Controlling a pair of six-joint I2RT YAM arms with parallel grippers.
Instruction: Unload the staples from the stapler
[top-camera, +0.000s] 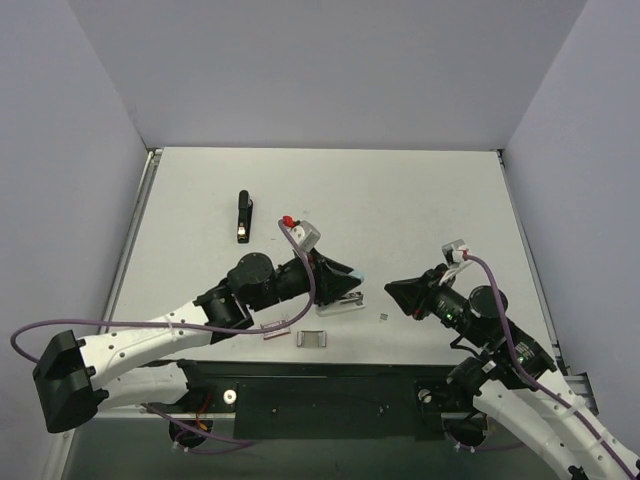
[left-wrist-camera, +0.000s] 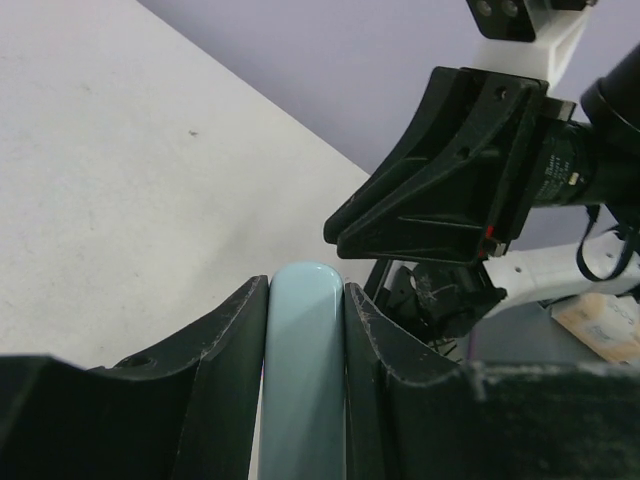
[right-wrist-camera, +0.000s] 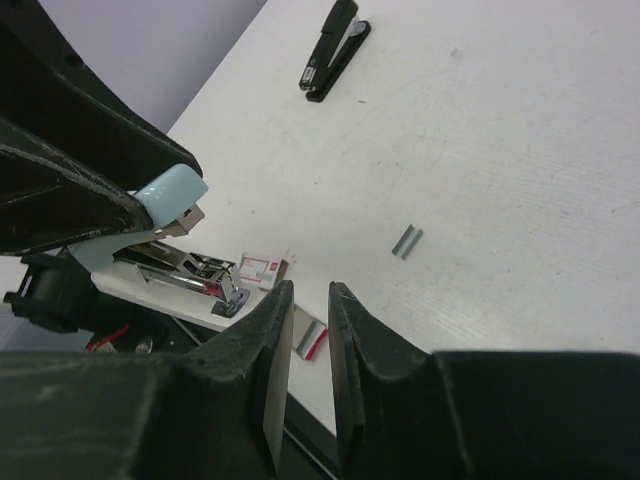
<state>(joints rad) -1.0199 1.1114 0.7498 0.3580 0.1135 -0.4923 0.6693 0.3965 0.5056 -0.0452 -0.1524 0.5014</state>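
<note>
Nearest the left wrist lens, the left gripper (left-wrist-camera: 305, 292) is clamped on the rounded top of a pale blue plastic stapler (left-wrist-camera: 303, 390), one finger on either flank. The right wrist view shows why: with the top arm pinned in that grip, the stapler's bright metal magazine (right-wrist-camera: 185, 268) hangs swung open beneath the gripper, exposed for emptying.

The right gripper (right-wrist-camera: 310, 300) stands opposite, near the left gripper's tips but apart from them. Its fingers are a narrow slit apart and hold nothing. That setting appears suited to pinching a thin strip.

A short grey strip of loose staples (right-wrist-camera: 406, 242) lies on the white table (top-camera: 400, 200), ahead and to the right of the right gripper. A small red-and-white card (right-wrist-camera: 262, 268) and a silvery block with a red edge (right-wrist-camera: 310, 340) lie well to the left of its tips.

A slim black desk stapler (right-wrist-camera: 335, 48) lies closed, well beyond both grippers, touched by neither.

Judgement: the blue unit is the one in work. Whether its magazine holds staples cannot be determined.
</note>
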